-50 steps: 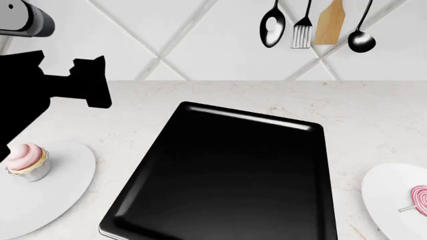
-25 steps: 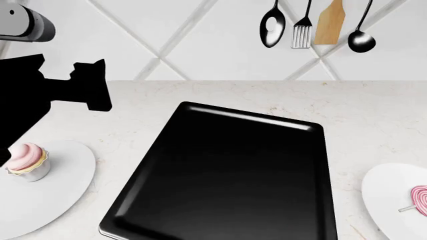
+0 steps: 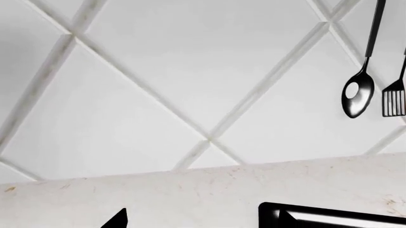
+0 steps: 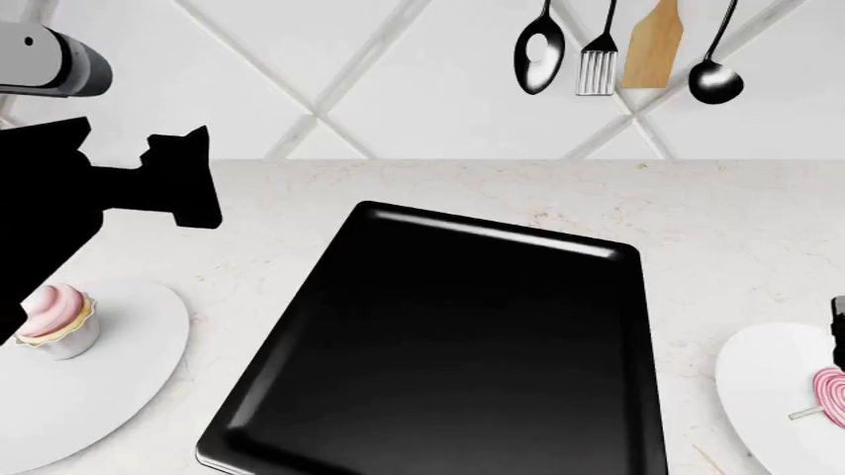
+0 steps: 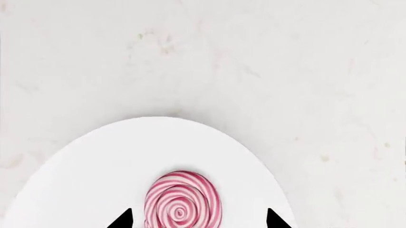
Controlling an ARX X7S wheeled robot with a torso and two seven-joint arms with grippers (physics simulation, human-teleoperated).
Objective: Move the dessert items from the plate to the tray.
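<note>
Tray: the black tray (image 4: 456, 351) lies bare at the centre of the marble counter (image 4: 739, 228).
Cupcake: the pink cupcake (image 4: 55, 319) stands on a white plate (image 4: 119, 386) at 9 o'clock from the tray.
Lollipop: the lollipop (image 5: 182, 202) lies flat on a second plate (image 5: 95, 180) at 3 o'clock.
Left gripper: the left gripper (image 4: 178, 178) hangs above the counter at 10 o'clock; its spread cannot be told.
Right gripper: the right gripper (image 5: 198, 219) is spread wide, one tip either side of the lollipop.
Wall: utensils (image 4: 620, 49) hang at 1 o'clock.
</note>
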